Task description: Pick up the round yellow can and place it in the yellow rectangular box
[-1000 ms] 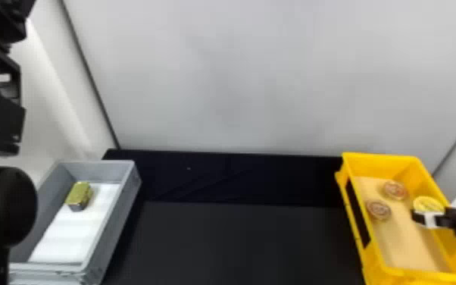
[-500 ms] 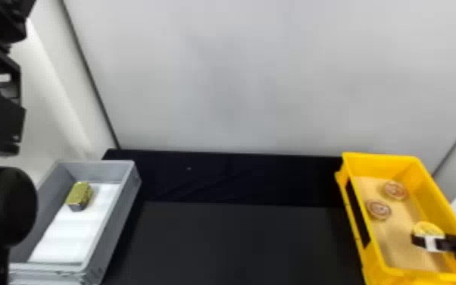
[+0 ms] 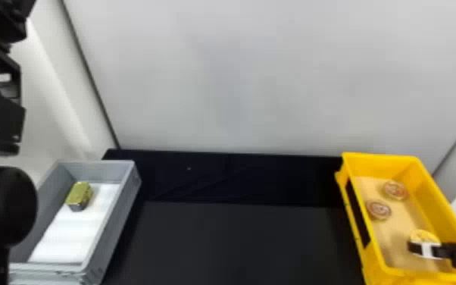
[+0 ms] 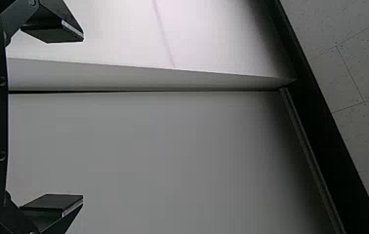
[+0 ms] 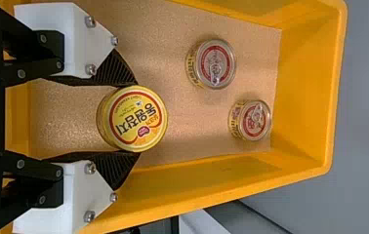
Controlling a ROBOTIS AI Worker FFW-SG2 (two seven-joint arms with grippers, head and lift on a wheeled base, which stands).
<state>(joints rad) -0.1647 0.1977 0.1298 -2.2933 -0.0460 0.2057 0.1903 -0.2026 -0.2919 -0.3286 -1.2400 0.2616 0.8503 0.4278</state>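
While R gripper (image 3: 422, 247) holds 1 yel. can (image 5: 136, 119), 2 other cans (image 5: 216, 66) in yel. box (image 3: 377, 163), L gripper (image 4: 82, 117) wide

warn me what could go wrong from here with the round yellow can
The can sits near the right gripper's fingertips, so it might tip on release. One ribbed black finger looks close to the yellow rectangular box's side wall; opening could bump it. Sideways drift might knock the two smaller round cans.

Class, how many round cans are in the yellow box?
3: the large yellow can in the right gripper, and, farther forward, a small can and another small can. The gripper may hide more.
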